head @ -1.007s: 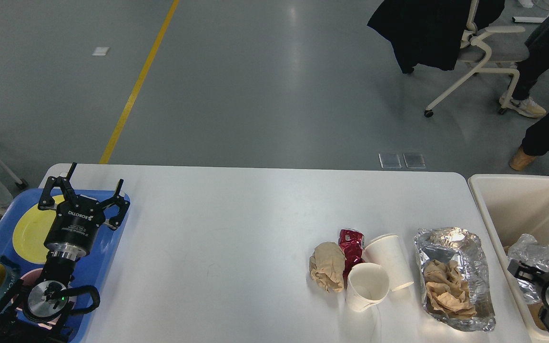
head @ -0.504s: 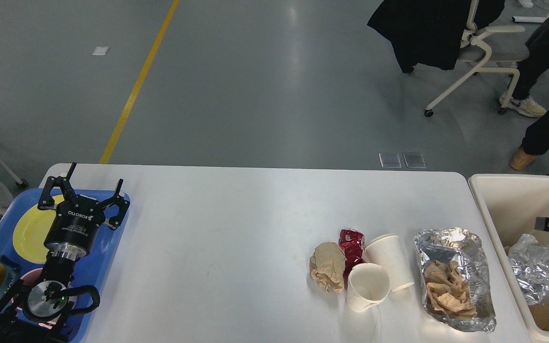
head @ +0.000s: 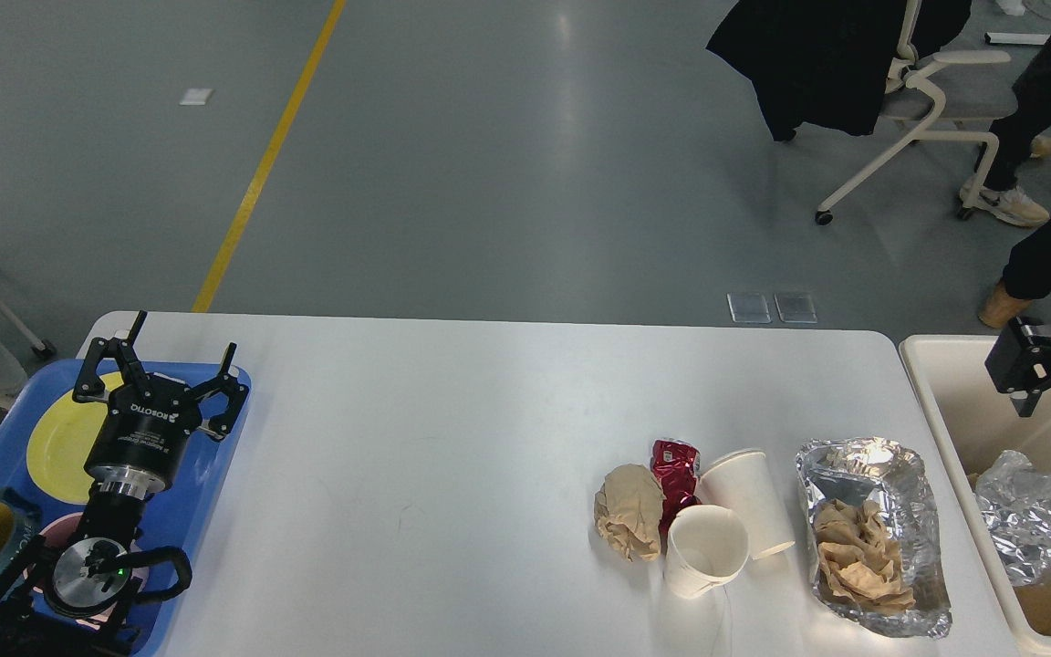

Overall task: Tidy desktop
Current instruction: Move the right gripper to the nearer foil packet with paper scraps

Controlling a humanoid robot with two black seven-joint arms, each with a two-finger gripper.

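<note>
The left pincer point(head: 163, 363) hovers spread and empty above the blue tray point(head: 215, 474) at the left edge of the smooth white bench point(head: 434, 438), whose middle lies bare. Crumpled brown paper point(head: 628, 520), paper cups point(head: 706, 550) and a foil tray point(head: 872, 529) crowd its right end. The right pincer point(head: 1027, 365) hangs over the cream bin point(head: 945, 383); I cannot tell its state.

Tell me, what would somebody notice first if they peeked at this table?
Probably the little heap of rubbish on the right side of the white desktop: two paper cups, a crumpled brown paper ball, a squashed red can and a shiny foil tray with crumpled brown paper in it. Then the black left hand, fingers spread, over the blue tray at the left.
</note>
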